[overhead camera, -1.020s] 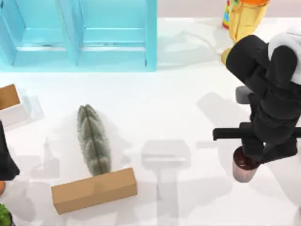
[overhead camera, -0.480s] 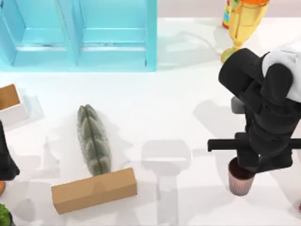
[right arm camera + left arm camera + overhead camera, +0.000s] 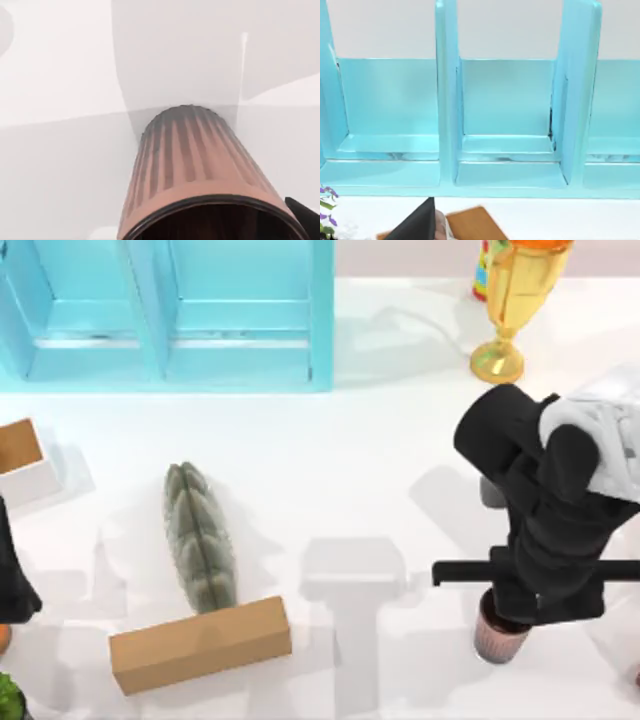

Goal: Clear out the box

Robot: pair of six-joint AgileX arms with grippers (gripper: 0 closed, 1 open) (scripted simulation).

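A pink ribbed cup [image 3: 494, 640] with a dark inside stands upright at the front right of the table, under my right gripper [image 3: 520, 608]. That gripper is shut on the cup's rim, and the right wrist view looks down the cup [image 3: 200, 165] from close by. A small white box [image 3: 22, 455] with a brown inside sits at the far left edge. My left gripper [image 3: 10, 580] is parked at the left edge, just in front of that box. One dark finger [image 3: 417, 225] shows in the left wrist view beside the box's brown panel [image 3: 475, 222].
A blue shelf unit [image 3: 170, 310] with open compartments lines the back left. A grey-green ridged cactus-like object [image 3: 200, 540] lies mid-left, its end touching a brown cardboard block [image 3: 200, 643]. A gold trophy [image 3: 505, 300] stands at the back right. A green plant [image 3: 8, 700] is at the front left corner.
My right arm has carried the pink cup leftward and toward the front edge, uncovering the trophy's base. The left arm has not moved.
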